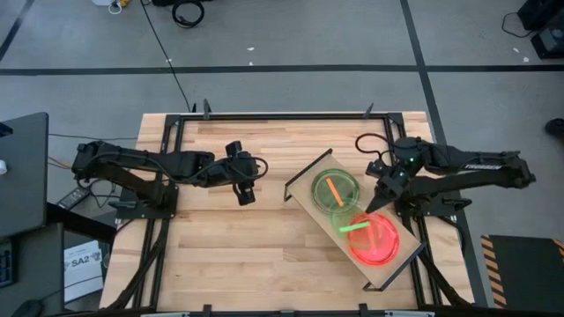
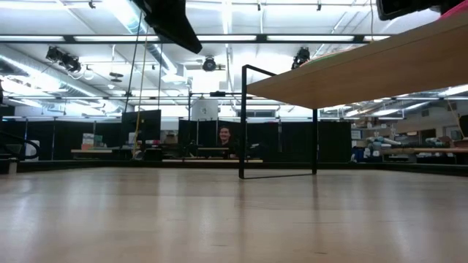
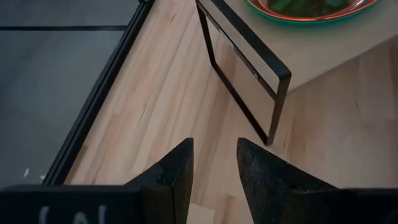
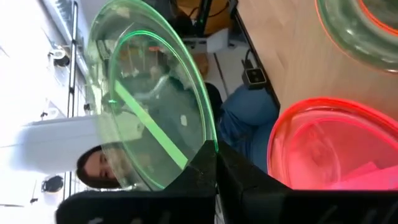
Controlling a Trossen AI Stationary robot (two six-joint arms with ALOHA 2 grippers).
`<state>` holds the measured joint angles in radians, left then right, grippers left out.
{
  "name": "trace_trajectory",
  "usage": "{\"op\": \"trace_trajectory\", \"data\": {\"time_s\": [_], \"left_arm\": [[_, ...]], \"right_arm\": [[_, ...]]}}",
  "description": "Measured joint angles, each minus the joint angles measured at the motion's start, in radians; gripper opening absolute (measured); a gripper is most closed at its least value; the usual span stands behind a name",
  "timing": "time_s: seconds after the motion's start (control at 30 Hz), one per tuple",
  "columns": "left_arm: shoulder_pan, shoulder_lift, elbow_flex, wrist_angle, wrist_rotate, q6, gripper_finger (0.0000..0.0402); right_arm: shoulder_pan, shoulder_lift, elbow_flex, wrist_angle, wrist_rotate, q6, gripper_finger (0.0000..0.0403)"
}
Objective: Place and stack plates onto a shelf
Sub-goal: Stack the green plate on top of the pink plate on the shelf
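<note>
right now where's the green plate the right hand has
High view: the green plate, pinched at its edge in the right hand, hangs over the shelf, partly above the pink plate.

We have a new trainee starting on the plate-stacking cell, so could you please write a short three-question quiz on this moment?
1. What does the right tool grip?
A) a green plate, by its rim
B) a blue plate
C) nothing

2. True or false: the left tool is open and empty, over the table, apart from the shelf.

3. In the high view, which plates lie on the shelf?

Key:
1. A
2. True
3. Two places are taken: a greenish plate with an orange bar, and a pink plate beside it.
</note>
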<state>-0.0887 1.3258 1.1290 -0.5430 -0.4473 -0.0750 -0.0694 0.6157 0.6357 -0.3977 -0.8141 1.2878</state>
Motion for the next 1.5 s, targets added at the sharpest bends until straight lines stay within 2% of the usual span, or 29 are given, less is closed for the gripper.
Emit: {"op": "trace_trajectory", "data": {"time_s": [0.17,0.3,0.43,0.53,0.63,0.97,1.17,1.5], "left_arm": [[0.000,0.000,0.000,0.000,0.000,-0.019,0.0130],[0.000,0.000,0.000,0.000,0.000,-0.020,0.0130],[0.000,0.000,0.000,0.000,0.000,-0.031,0.0130],[0.000,0.000,0.000,0.000,0.000,-0.049,0.0130],[0.000,0.000,0.000,-0.001,0.000,-0.052,0.0130],[0.000,0.000,0.000,0.000,0.000,-0.079,0.0130],[0.000,0.000,0.000,0.000,0.000,-0.079,0.0130],[0.000,0.000,0.000,0.001,0.000,-0.098,0.0130]], "right_arm": [[0.060,-0.034,0.014,-0.045,0.064,0.015,0.0005],[0.123,-0.052,0.115,-0.262,0.175,-0.013,0.0005],[0.195,-0.045,0.253,-0.541,0.348,-0.057,0.0005],[0.249,-0.032,0.326,-0.652,0.453,-0.060,0.0005],[0.299,-0.011,0.356,-0.678,0.513,-0.066,0.0005],[0.438,0.123,0.359,-0.758,0.570,-0.162,0.0006],[0.495,0.196,0.359,-0.813,0.607,-0.166,0.0007],[0.529,0.241,0.359,-0.828,0.611,-0.161,0.0008]]}}
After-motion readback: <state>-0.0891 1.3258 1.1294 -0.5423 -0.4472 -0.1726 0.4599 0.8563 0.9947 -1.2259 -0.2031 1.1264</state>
